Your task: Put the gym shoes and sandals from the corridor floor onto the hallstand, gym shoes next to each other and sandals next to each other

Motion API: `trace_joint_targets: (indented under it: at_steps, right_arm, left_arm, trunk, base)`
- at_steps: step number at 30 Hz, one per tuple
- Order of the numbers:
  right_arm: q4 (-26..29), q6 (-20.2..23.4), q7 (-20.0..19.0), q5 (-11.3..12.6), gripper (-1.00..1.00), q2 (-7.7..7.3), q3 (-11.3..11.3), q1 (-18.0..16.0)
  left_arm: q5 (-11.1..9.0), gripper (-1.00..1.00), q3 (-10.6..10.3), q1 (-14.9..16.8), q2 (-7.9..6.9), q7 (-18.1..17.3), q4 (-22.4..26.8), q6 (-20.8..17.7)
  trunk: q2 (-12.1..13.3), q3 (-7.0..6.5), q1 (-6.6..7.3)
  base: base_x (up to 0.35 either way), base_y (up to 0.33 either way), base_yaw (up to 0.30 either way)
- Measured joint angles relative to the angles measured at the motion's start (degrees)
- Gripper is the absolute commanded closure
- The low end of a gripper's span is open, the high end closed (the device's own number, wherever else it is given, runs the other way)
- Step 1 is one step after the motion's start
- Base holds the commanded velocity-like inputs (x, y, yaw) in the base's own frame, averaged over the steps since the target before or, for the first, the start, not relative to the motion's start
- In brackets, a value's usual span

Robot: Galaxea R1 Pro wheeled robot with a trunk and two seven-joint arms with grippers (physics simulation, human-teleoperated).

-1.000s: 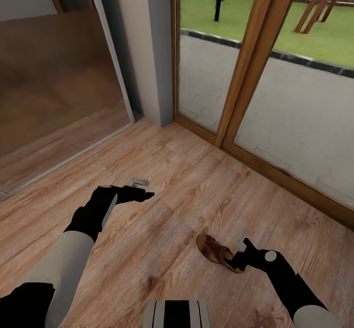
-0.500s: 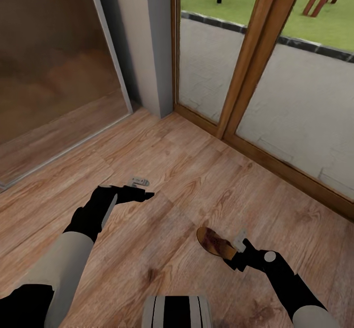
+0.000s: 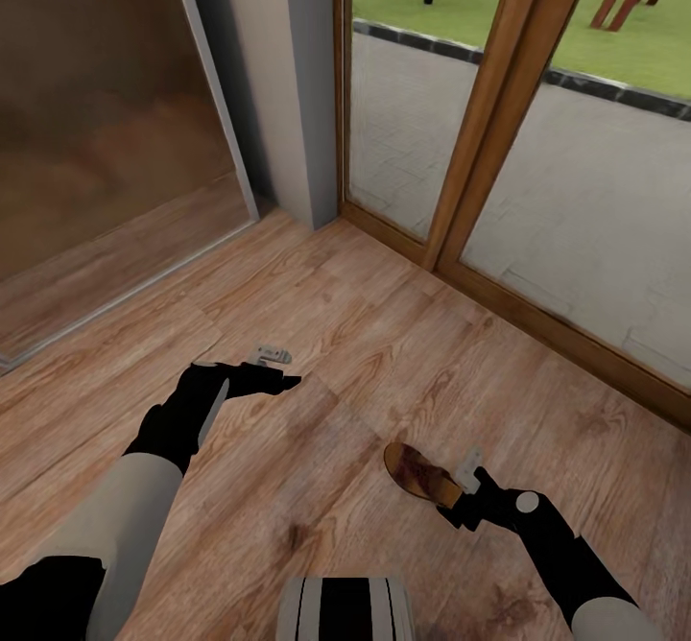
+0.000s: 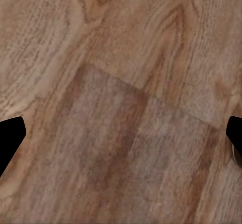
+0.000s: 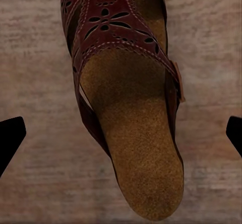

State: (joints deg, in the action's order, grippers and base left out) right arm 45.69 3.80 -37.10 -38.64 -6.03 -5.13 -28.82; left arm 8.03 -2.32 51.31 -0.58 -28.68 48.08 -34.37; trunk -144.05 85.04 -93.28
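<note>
- A mirrored sliding panel (image 3: 106,142) stands at the far left, reflecting the wood planks.
- The left gripper (image 3: 274,365) hangs over bare corridor floor (image 3: 317,334), its black forearm reaching in from the lower left. In the left wrist view its dark fingers (image 4: 10,136) sit at the two opposite edges of the picture, spread wide, with nothing but floor grain between them.
- A grey wall corner (image 3: 297,94) rises behind, beside wood-framed glass doors (image 3: 480,113) that look out on paving and grass.
- One sandal (image 3: 419,474) lies flat on the floor ahead of the robot, dark brown with a tan insole, its heel end pointing toward the right gripper.
- The right gripper (image 3: 467,487) is at that heel end, low to the floor. In the right wrist view the sandal (image 5: 128,108) runs down the middle, cut-out upper far, heel near, and the fingers (image 5: 11,138) stand wide on either side, clear of the leather.
</note>
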Motion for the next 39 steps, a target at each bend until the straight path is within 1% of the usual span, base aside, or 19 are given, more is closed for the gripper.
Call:
trace_joint_targets:
  at_steps: [11,17,27,32,33,35,38,39]
  right_arm:
    - [-0.32,-0.16,0.93,0.0,-1.0,-0.33,0.08,0.08]
    - [-1.91,-0.24,1.23,-0.01,-1.0,-0.48,0.02,0.09]
    - [-2.29,-0.26,1.29,0.01,-1.0,-0.55,0.01,0.09]
    - [-2.3,-0.31,1.4,0.0,-1.0,-1.13,0.01,0.09]
    - [-2.3,-0.33,1.95,0.01,-1.0,-1.49,0.01,0.09]
    - [-2.3,-0.33,2.82,0.02,-1.0,-1.66,0.01,0.09]
    - [-2.44,-0.32,5.49,0.04,-1.0,-1.81,0.05,0.09]
    - [-2.99,-0.33,7.62,0.08,-1.0,-1.86,0.08,0.09]
  left_arm:
    - [-0.02,-1.0,-0.08,0.0,0.0,0.0,0.0,-0.03]
    - [0.0,-1.0,-0.1,-0.01,0.0,0.0,-0.06,0.0]
    - [-0.02,-1.0,-0.01,0.0,0.0,0.03,-0.09,0.0]
    - [0.04,-1.0,0.0,0.0,0.0,0.08,-0.09,0.01]
    - [0.01,-1.0,0.0,-0.01,0.0,0.08,-0.09,0.05]
    - [0.01,-1.0,0.0,0.0,0.0,0.08,-0.09,0.06]
    - [0.01,-1.0,0.0,0.0,0.0,0.09,-0.1,0.08]
    - [-0.01,-1.0,0.02,0.0,0.0,0.09,-0.14,0.08]
  trunk:
    - [0.0,0.02,0.0]
    - [-0.08,1.69,-0.16]
    - [-0.08,1.99,-0.15]
    - [-0.08,2.0,-0.15]
    - [-0.08,2.0,-0.15]
    - [-0.08,2.0,-0.15]
    - [-0.08,2.0,-0.15]
    - [-0.08,2.0,-0.15]
  base:
    - [0.0,0.0,0.0]
    - [0.0,0.0,0.0]
    - [0.0,0.0,0.0]
    - [0.0,0.0,0.0]
    - [0.0,0.0,0.0]
    - [0.0,0.0,0.0]
    - [0.0,0.0,0.0]
    - [0.0,0.0,0.0]
